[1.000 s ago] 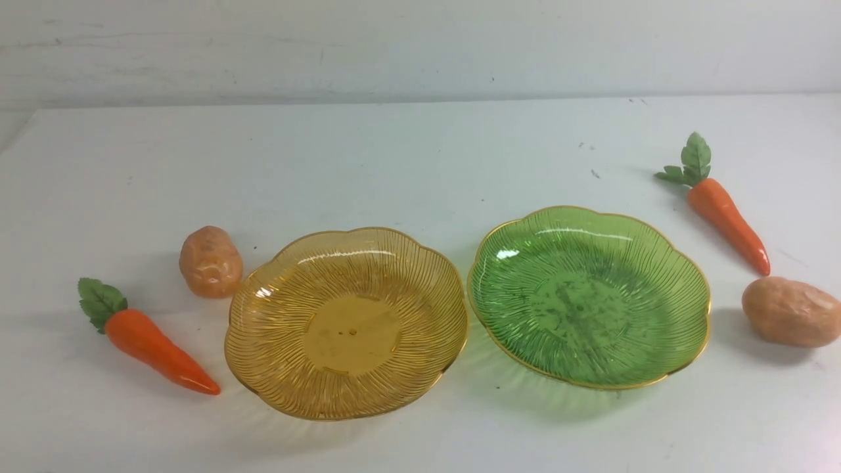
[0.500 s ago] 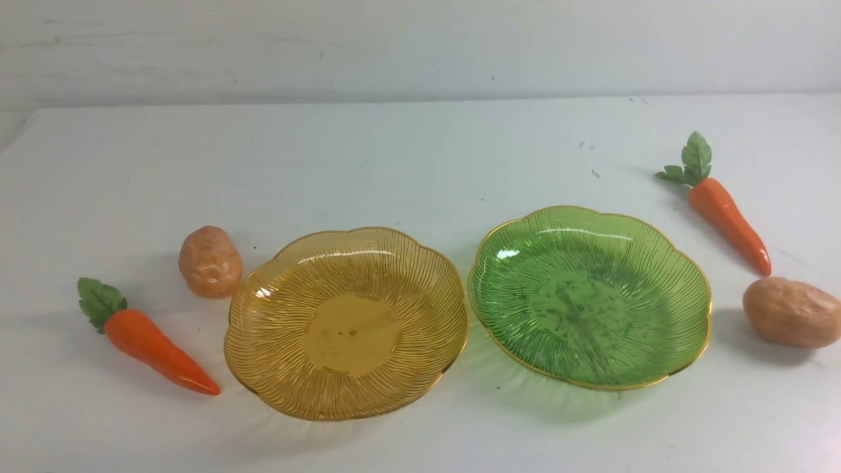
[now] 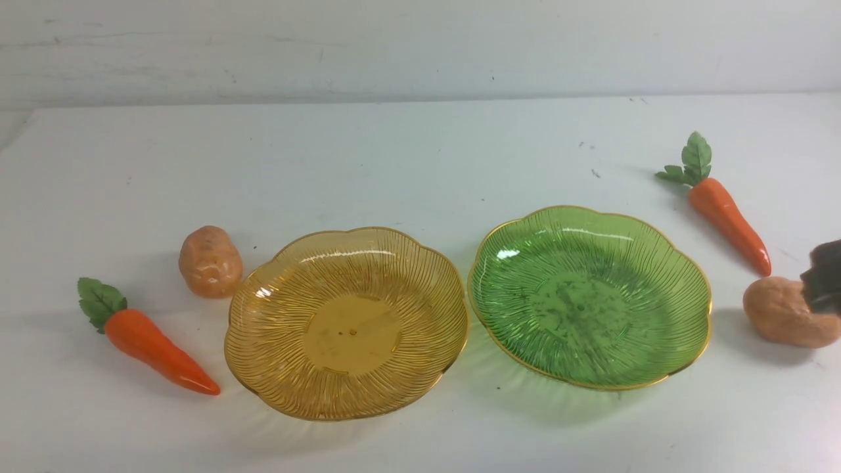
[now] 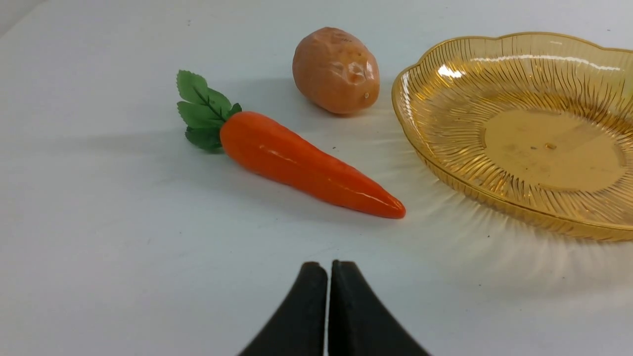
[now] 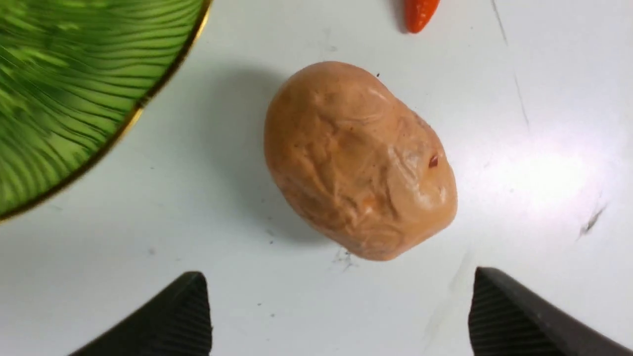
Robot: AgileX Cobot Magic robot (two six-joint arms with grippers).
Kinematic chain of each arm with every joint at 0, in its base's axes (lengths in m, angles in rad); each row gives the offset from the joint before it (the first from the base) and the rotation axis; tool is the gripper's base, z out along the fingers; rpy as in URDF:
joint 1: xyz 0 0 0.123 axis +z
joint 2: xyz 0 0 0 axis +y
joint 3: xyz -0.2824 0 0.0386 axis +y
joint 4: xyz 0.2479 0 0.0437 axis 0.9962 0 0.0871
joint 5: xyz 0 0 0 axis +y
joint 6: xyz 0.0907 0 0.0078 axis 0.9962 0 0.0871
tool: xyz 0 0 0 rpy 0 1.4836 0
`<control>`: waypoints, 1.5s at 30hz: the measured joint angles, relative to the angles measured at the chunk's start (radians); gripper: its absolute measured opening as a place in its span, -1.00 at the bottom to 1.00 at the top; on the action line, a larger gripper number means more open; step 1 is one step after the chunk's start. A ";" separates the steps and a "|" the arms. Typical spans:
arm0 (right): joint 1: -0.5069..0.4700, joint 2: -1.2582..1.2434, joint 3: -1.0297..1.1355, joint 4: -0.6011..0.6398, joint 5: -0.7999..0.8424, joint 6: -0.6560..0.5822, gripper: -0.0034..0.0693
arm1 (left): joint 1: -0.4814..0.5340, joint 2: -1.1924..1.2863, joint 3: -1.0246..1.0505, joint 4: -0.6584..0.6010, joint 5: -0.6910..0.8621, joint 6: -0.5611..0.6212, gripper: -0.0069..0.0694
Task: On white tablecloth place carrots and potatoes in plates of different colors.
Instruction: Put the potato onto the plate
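White tablecloth (image 3: 420, 164) carries amber plate (image 3: 345, 322), with left carrot (image 3: 158, 351) and left potato (image 3: 210, 261) beside it, and green plate (image 3: 591, 295), right carrot (image 3: 729, 223) near. Right claw (image 5: 339, 296) is spread apart over right potato (image 5: 356, 158); left claw (image 4: 329, 269) is pressed together.

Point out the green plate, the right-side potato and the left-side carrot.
green plate (image 3: 657, 282), front view, ribbed inner wall
right-side potato (image 5: 356, 158), right wrist view, middle of body
left-side carrot (image 4: 306, 168), left wrist view, middle of orange body
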State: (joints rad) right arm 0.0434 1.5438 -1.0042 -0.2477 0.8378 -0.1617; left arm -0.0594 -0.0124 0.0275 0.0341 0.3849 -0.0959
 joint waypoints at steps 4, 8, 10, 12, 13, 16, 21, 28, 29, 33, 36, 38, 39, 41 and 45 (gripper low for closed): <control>0.000 0.067 0.000 -0.080 -0.031 -0.045 0.90 | 0.000 0.000 0.000 0.000 0.000 0.000 -0.83; 0.000 0.127 0.000 -0.136 -0.074 -0.058 0.90 | 0.000 0.000 0.000 0.000 0.000 0.000 -0.83; 0.000 0.146 0.000 -0.156 -0.093 -0.060 0.90 | 0.000 0.000 0.000 0.000 0.000 0.000 -0.83; 0.000 0.168 0.000 -0.175 -0.112 -0.060 0.90 | 0.000 0.000 0.000 0.000 0.000 0.000 -0.83; 0.000 0.182 0.000 -0.185 -0.119 -0.060 0.90 | 0.000 0.000 0.000 0.000 0.000 0.000 -0.83; 0.000 0.226 0.000 -0.230 -0.172 -0.061 0.90 | 0.000 0.000 0.000 0.000 0.000 0.000 -0.83; 0.000 0.276 -0.004 -0.247 -0.224 -0.061 0.84 | 0.000 0.000 0.000 0.000 0.000 0.000 -0.83; 0.001 0.305 -0.009 -0.247 -0.221 -0.061 0.51 | 0.000 0.000 0.000 0.000 0.000 0.000 -0.83; 0.001 0.306 -0.009 -0.246 -0.219 -0.060 0.46 | 0.000 0.000 0.000 0.000 0.000 0.000 -0.83; 0.001 0.307 -0.010 -0.246 -0.213 -0.060 0.46 | 0.000 0.000 0.000 0.000 0.000 0.000 -0.83; 0.001 0.307 -0.012 -0.247 -0.196 -0.061 0.46 | 0.000 0.000 0.000 0.000 0.000 0.000 -0.83; 0.001 0.306 -0.018 -0.247 -0.170 -0.061 0.46 | 0.000 0.000 0.000 0.000 0.000 0.000 -0.83; 0.001 0.303 -0.024 -0.247 -0.143 -0.062 0.46 | 0.000 0.000 0.000 0.000 0.000 0.000 -0.83; 0.001 0.299 -0.037 -0.247 -0.101 -0.064 0.46 | 0.000 0.000 0.000 0.000 0.000 0.000 -0.83; 0.001 0.277 -0.079 -0.238 -0.026 -0.065 0.46 | 0.000 0.000 0.000 0.000 0.000 0.000 -0.83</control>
State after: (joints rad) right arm 0.0445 1.8207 -1.0830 -0.4856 0.8119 -0.2263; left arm -0.0594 -0.0124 0.0275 0.0341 0.3849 -0.0956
